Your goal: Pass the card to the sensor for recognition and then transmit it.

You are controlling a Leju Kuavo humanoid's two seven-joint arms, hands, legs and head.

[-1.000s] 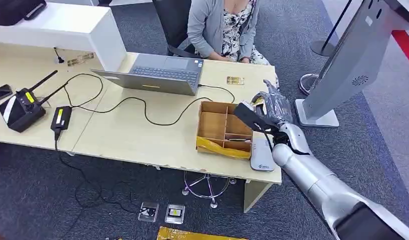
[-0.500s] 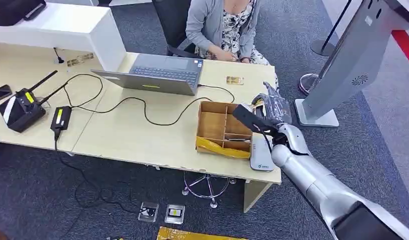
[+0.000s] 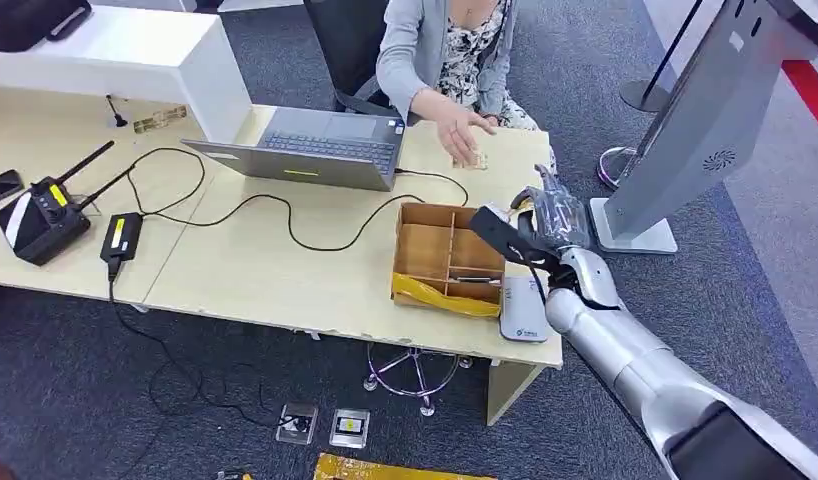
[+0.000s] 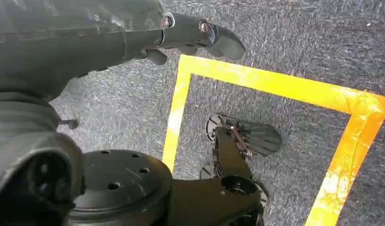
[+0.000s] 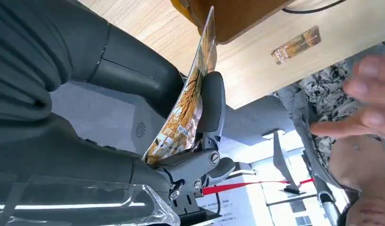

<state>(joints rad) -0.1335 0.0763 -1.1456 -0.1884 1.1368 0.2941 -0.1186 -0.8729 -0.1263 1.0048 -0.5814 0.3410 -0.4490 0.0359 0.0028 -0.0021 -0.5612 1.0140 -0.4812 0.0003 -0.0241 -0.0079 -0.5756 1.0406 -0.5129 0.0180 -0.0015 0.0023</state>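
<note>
Head view: right hand (image 3: 538, 228) at centre right pinches thin orange-patterned card (image 5: 183, 106), over white flat sensor (image 3: 524, 312) beside brown wooden divided box (image 3: 448, 256). Left hand (image 4: 87, 42) hangs, state unclear. Hold card out still for the person to take; then release it.

Bright, even light; blurred foreground

The person's hand (image 3: 463, 128) has left the seated person's lap and now reaches out over the worktop (image 3: 285, 270), above the small printed card (image 3: 472, 160) lying near the far edge. The right hand (image 3: 541, 228) has shifted slightly; its pinched card (image 5: 183, 106) remains gripped.
</note>
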